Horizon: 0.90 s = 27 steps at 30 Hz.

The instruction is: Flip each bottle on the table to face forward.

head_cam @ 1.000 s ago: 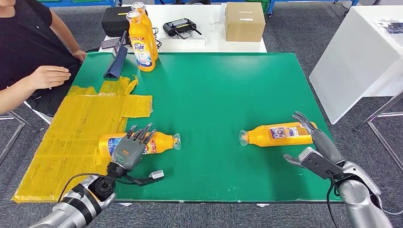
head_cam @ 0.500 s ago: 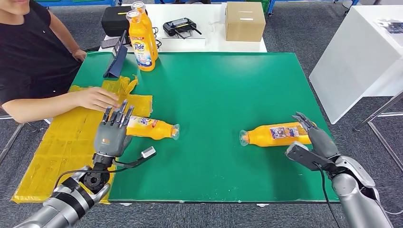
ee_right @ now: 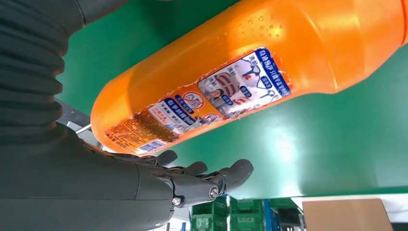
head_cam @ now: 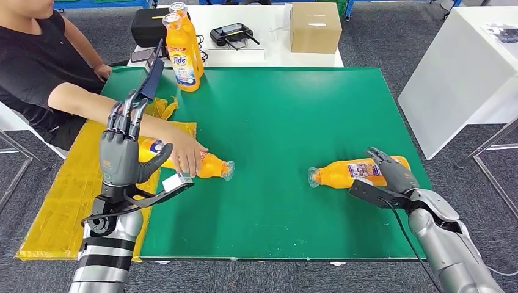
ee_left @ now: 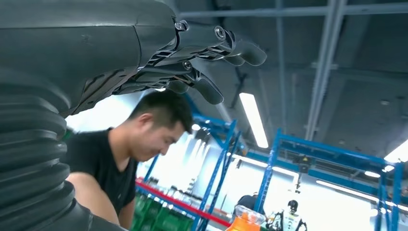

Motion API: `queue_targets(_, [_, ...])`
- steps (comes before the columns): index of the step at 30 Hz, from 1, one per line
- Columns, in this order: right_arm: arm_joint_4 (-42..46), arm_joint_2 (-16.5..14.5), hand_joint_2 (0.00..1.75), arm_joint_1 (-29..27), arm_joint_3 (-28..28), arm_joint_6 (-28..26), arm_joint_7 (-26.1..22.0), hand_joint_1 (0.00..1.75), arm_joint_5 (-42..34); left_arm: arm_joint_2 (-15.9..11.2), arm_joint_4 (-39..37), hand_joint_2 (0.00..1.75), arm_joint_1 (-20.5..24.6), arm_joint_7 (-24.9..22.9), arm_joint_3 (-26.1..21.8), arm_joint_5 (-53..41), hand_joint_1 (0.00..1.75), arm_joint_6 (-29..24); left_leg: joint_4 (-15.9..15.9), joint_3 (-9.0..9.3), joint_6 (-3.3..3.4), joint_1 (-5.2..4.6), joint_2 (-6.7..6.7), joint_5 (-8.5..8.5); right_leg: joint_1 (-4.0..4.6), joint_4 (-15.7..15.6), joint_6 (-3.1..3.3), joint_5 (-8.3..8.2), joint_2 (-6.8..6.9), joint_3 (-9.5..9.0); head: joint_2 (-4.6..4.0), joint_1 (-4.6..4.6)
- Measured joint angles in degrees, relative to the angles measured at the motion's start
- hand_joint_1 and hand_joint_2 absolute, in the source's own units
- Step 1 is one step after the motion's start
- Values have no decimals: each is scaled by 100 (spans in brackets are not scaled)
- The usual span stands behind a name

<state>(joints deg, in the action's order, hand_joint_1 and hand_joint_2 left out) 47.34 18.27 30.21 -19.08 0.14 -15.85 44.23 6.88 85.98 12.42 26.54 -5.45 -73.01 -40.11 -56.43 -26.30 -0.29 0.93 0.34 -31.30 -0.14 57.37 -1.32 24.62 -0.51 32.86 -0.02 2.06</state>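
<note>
Two orange bottles lie on their sides on the green bench (head_cam: 293, 110), well apart. Right-side bottle (head_cam: 357, 172): cap end toward the bench middle, printed label showing on its upper side; right hand (head_cam: 391, 177) hovers at its base end, fingers (ee_right: 211, 180) extended alongside the body, not closed round it. Left-side bottle (head_cam: 207, 165): lying partly on the yellow sheet (head_cam: 67, 189), a person's hand (head_cam: 183, 154) on it. Left hand (head_cam: 122, 155): raised off the bench, fingers (ee_left: 211, 91) spread and upright, holding nothing. Two further orange bottles (head_cam: 180, 52) stand upright at the far left corner. Cardboard box (head_cam: 314, 27) on the white table behind.
</note>
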Motion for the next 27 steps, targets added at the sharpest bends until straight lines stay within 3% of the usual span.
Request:
queue_targets(8, [-710,-122,175,472,-402,50,172,0,522,348,80,175,-119,325,-54,565,0,2,0,0,1,-1,2,1,-1,1,0,0,0,0,0,0])
queue_targets(15, [-1381,-293,175,1002,-918,131,449,2,1133,466,253,175,-218,375,115,565,0,3,0,1,2,-2,1,1,-1,0,0,0,0,0,0,1])
queue_targets(19, [-1797,-391,175,1256,-1284,480,638,170,1545,469,257,175,-216,525,146,705,0,3,0,6,2,-1,2,1,3,0,0,0,0,-1,0,1])
queue_targets(27, [-2416,-475,175,1455,-1806,954,579,175,1694,500,83,175,-98,918,117,921,0,5,1,50,2,-1,0,-2,6,-3,0,1,0,-41,0,4])
